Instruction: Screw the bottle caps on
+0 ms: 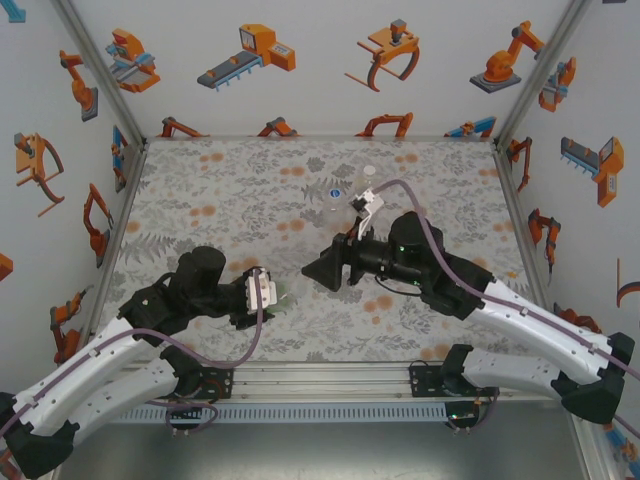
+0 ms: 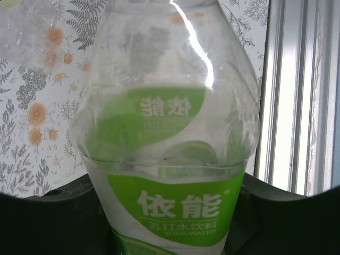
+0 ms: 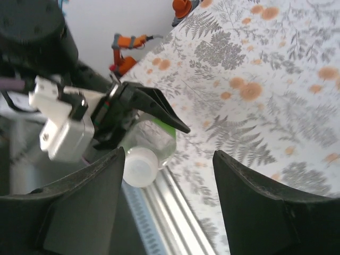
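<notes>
My left gripper (image 2: 170,218) is shut on the green-labelled bottle (image 2: 170,122), its fingers (image 2: 48,218) on both sides of the body. In the top view that gripper (image 1: 268,298) holds the bottle (image 1: 284,296) low at the table's near edge. A white cap (image 3: 139,166) sits on the bottle's neck (image 3: 154,139), facing my right gripper (image 3: 169,178). The right gripper is open with nothing between its fingers (image 3: 79,207), and the cap lies just past its left fingertip. From above, the right gripper (image 1: 318,272) hovers right of the bottle.
A clear bottle with a white cap (image 1: 369,171) and one with a blue (image 1: 335,194) cap stand at the back centre. Another clear bottle (image 2: 24,32) shows blurred beside the held one. The metal rail (image 1: 330,378) runs along the near edge, close under the bottle.
</notes>
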